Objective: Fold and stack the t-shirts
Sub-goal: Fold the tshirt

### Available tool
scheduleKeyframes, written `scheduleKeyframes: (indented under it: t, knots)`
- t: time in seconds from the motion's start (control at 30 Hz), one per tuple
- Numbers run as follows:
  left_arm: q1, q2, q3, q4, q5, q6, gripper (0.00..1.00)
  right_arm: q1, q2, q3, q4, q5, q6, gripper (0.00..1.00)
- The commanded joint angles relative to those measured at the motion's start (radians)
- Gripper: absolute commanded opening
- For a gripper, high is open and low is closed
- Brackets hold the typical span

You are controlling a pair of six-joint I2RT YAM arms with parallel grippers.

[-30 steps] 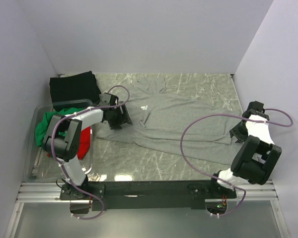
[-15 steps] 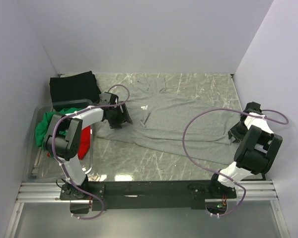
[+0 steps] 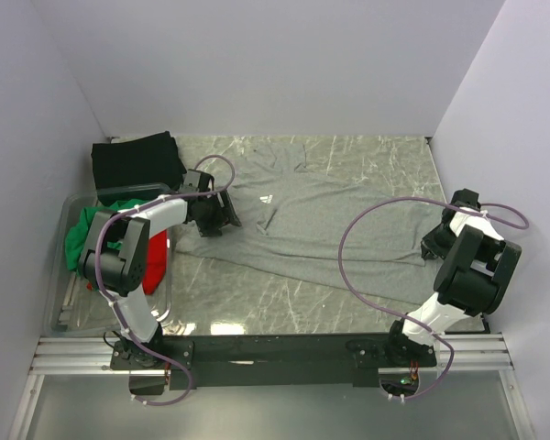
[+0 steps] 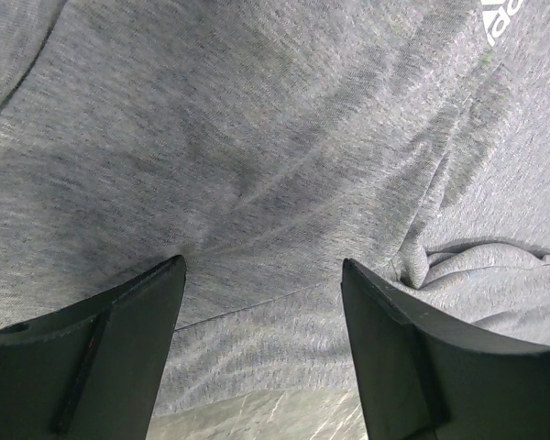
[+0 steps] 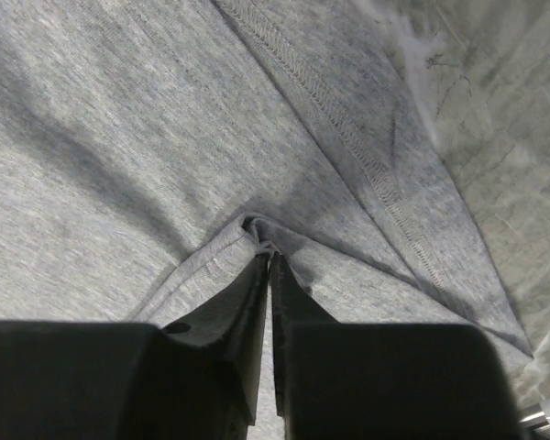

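Note:
A large heather-grey t-shirt (image 3: 339, 220) lies spread across the marble table, its white chest logo (image 3: 267, 197) facing up. My left gripper (image 3: 222, 218) hovers low over the shirt's left part, open, with flat grey cloth (image 4: 257, 137) between the fingers (image 4: 262, 266) and the shirt's edge just below them. My right gripper (image 3: 437, 244) is at the shirt's right edge, shut on a pinched ridge of grey fabric (image 5: 247, 227) beside a stitched hem (image 5: 367, 156). A black t-shirt (image 3: 136, 163) lies folded at the back left. Green (image 3: 87, 234) and red (image 3: 158, 257) t-shirts sit bunched at the left.
A clear plastic bin (image 3: 62, 293) at the left edge holds the green and red shirts. White walls close in the table at the back and on both sides. Purple cables loop over each arm. Bare marble (image 3: 284, 302) shows in front of the grey shirt.
The right gripper's fingers have closed together onto a fold of the grey shirt, and that arm has shifted slightly back. The left gripper stays open in much the same spot.

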Motion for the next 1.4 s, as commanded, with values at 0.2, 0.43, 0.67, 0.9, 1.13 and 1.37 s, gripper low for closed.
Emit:
scheduleKeyframes:
  t: [0.2,0.43,0.67,0.9,1.13,1.37]
  knots:
    - [0.021,0.057,-0.058,-0.057,-0.08,0.048,0.77,-0.007,-0.028,0.052,0.037,0.007,0.006,0.0]
    - [0.021,0.065,-0.054,-0.06,-0.081,0.049,0.77,-0.007,-0.022,0.088,0.053,-0.008,0.008,0.0]
    - [0.022,0.063,-0.049,-0.071,-0.086,0.051,0.77,-0.007,0.002,0.118,0.064,-0.025,0.005,0.0]
    - [0.022,0.062,-0.04,-0.086,-0.09,0.054,0.77,-0.007,0.051,0.164,0.076,-0.041,0.022,0.0]
    - [0.022,0.056,-0.028,-0.098,-0.093,0.054,0.77,-0.007,0.079,0.194,0.065,-0.064,0.032,0.0]
    - [0.022,0.057,0.008,-0.105,-0.109,0.055,0.77,-0.007,0.031,0.125,0.06,-0.077,-0.001,0.1]
